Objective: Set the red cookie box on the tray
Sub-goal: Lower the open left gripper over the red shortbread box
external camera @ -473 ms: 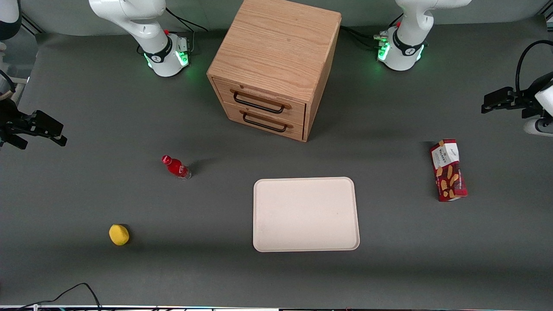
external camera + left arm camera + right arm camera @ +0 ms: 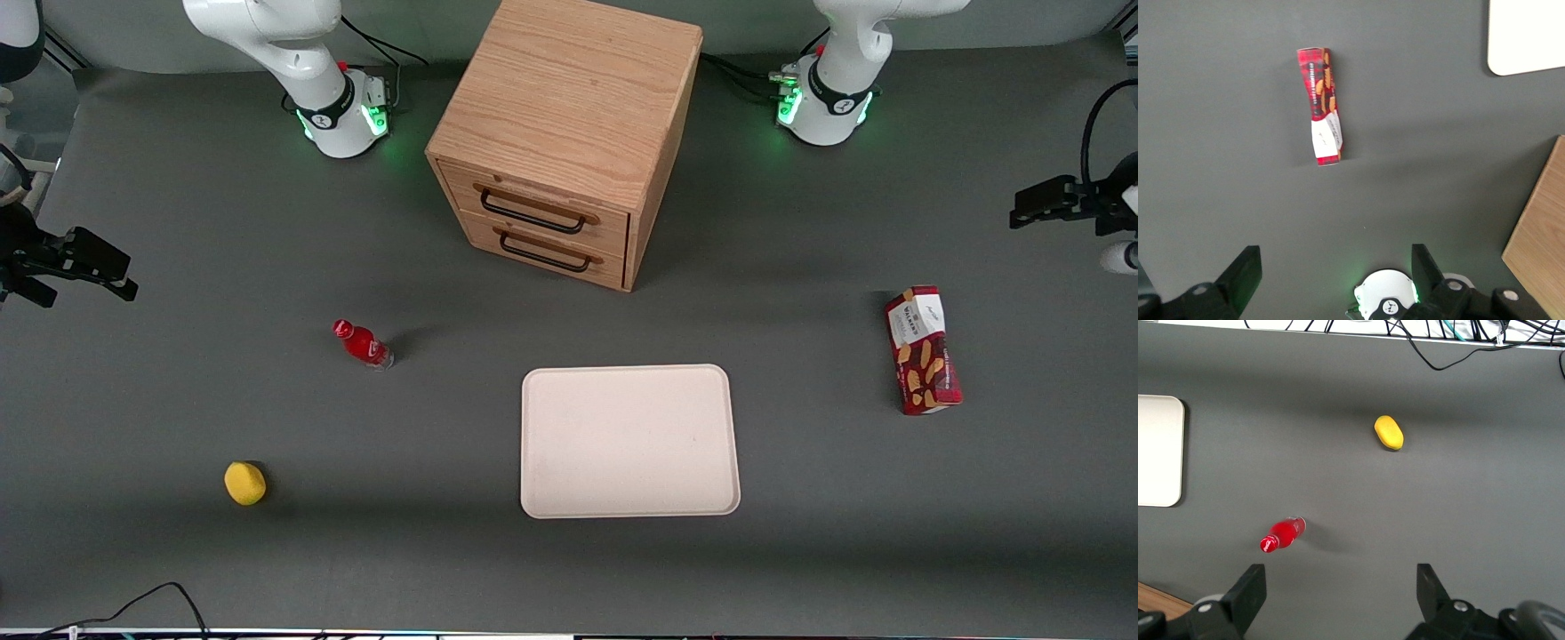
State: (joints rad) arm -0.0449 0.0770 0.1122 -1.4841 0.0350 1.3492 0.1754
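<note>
Grey matting covers the table (image 2: 178, 551). On it sit the wooden drawer cabinet (image 2: 560, 133), then the cream tray (image 2: 629, 440). The red cookie box (image 2: 923, 348) lies flat toward the working arm's end, long axis running nearer-to-farther, white label farther from the camera. The gripper (image 2: 1331, 280) hangs well above the box, fingers spread, empty.

The gripper (image 2: 1031, 206) sits at the working arm's end of the table, and the front view's edge cuts off the arm carrying it. In the left wrist view only the finger (image 2: 1245, 275) tips show, spread wide. That view's edge crops the tray (image 2: 1525, 37) to one corner and the cabinet (image 2: 1541, 233) to a wooden slice. The box (image 2: 1323, 105) label print is too small to read.
</note>
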